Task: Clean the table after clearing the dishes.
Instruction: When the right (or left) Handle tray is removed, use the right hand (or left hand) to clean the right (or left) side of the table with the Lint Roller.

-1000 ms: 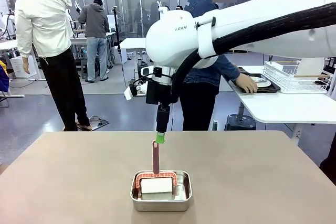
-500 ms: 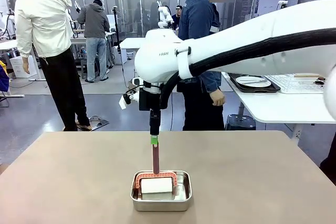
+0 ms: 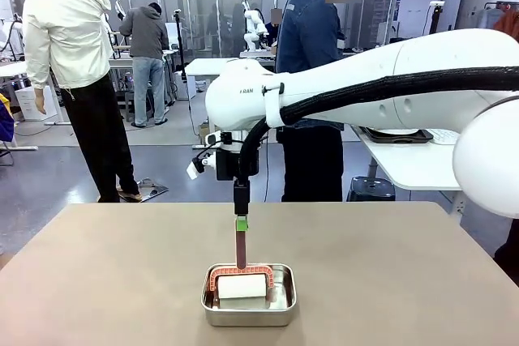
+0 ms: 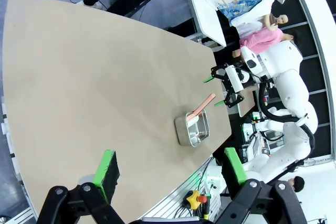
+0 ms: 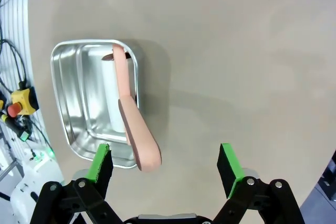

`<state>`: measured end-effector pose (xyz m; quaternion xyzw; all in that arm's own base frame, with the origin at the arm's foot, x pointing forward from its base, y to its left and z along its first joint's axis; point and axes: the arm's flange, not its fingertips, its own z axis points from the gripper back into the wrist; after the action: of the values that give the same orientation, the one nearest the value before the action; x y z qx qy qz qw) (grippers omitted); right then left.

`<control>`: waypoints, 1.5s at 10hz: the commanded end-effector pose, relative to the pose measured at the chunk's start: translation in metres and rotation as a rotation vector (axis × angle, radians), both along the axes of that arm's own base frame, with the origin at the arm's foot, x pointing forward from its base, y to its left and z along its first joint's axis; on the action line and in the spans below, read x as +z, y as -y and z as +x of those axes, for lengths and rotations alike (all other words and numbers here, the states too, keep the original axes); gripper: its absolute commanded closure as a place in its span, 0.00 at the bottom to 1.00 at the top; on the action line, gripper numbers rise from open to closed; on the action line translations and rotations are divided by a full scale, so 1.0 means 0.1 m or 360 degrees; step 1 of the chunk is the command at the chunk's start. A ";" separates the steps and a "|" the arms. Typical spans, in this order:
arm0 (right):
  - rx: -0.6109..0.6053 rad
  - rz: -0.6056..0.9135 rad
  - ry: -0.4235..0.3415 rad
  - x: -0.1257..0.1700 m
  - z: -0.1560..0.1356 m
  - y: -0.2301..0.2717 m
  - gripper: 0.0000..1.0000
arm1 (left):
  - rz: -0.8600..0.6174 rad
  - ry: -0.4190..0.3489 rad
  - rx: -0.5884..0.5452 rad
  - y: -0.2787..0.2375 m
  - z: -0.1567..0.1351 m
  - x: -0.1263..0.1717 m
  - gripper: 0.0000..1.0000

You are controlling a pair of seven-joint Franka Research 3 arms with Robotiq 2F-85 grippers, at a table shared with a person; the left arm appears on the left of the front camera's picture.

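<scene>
Front view across table, left wrist high above, right wrist close, tin in all

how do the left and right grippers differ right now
Position: the right gripper hangs close above the steel tin; the left gripper is far from it, high over the table. Target: the tip of the pink handle lies between the right gripper's fingers; the left gripper's fingers frame table top. Shared: both open, holding nothing.
</scene>
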<state>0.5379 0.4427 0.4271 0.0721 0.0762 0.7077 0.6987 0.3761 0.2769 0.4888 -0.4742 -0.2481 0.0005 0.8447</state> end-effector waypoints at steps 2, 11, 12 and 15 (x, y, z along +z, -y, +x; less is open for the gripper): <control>-0.0051 -0.0031 -0.0073 -0.02 0.05 -0.11 0.00 | -0.0002 -0.0025 -0.0003 0.01 -0.05 0.05 0.00; -0.0072 -0.0040 -0.0157 -0.26 -0.09 -0.07 0.53 | -0.0002 -0.0025 -0.0003 0.01 -0.05 0.05 0.00; -0.0076 -0.0037 -0.0178 -0.30 -0.10 -0.06 0.59 | -0.0002 -0.0025 -0.0003 0.01 -0.05 0.05 0.00; -0.0087 -0.0060 -0.0215 -0.35 -0.13 -0.05 1.00 | -0.0002 -0.0025 -0.0003 0.01 -0.05 0.05 0.00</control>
<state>0.5304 0.4452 0.3913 0.1022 0.1259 0.6917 0.7038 0.3761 0.2769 0.4888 -0.4742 -0.2481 0.0005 0.8447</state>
